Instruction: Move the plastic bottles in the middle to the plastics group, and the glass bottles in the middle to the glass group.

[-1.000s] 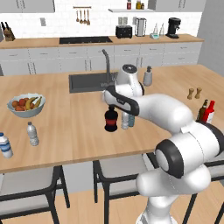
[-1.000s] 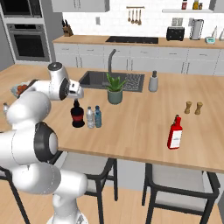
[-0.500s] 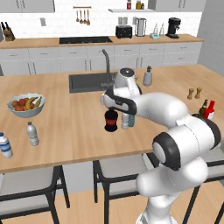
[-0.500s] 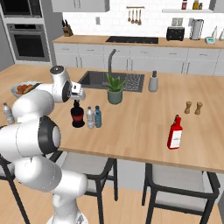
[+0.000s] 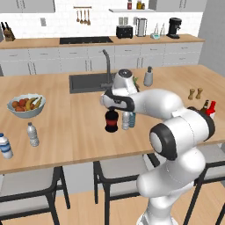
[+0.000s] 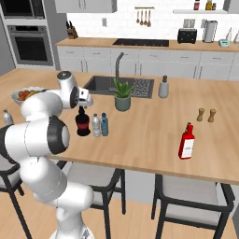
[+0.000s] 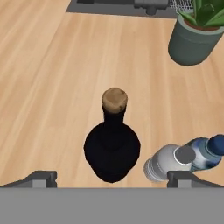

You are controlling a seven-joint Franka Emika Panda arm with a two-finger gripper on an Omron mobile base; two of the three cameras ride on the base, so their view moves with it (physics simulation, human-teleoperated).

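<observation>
The nearly black glass bottle (image 5: 111, 121) (image 6: 83, 123) (image 7: 112, 148) stands mid-counter, round-bodied, with a cork on its thin neck. Just right of it stand the two plastic bottles, a clear one (image 5: 126, 119) (image 6: 95, 125) (image 7: 168, 162) and a blue-tinted one (image 5: 132, 118) (image 6: 104, 124) (image 7: 205, 152). My gripper (image 5: 113, 108) (image 6: 82, 105) (image 7: 113, 179) hangs open directly above the black bottle, holding nothing, with its fingertips (image 7: 41, 178) spread wide on both sides. The plastics group, a slim bottle (image 5: 32, 134) and a stout blue-labelled one (image 5: 5, 146), is far left. The red bottle (image 5: 211, 107) (image 6: 186, 141) and the brown bottle (image 5: 205, 105) of the glass group are at the right.
A potted plant (image 6: 123, 95) (image 7: 190, 43) and the sink (image 5: 88, 81) lie just behind the middle bottles. A fruit bowl (image 5: 26, 105) sits at the left. Two wooden shakers (image 6: 206, 115) and a soap dispenser (image 6: 163, 87) stand toward the right. Stools line the counter's near edge.
The hand has shifted slightly forward and down toward the black bottle, jaws still open. No bottle has moved.
</observation>
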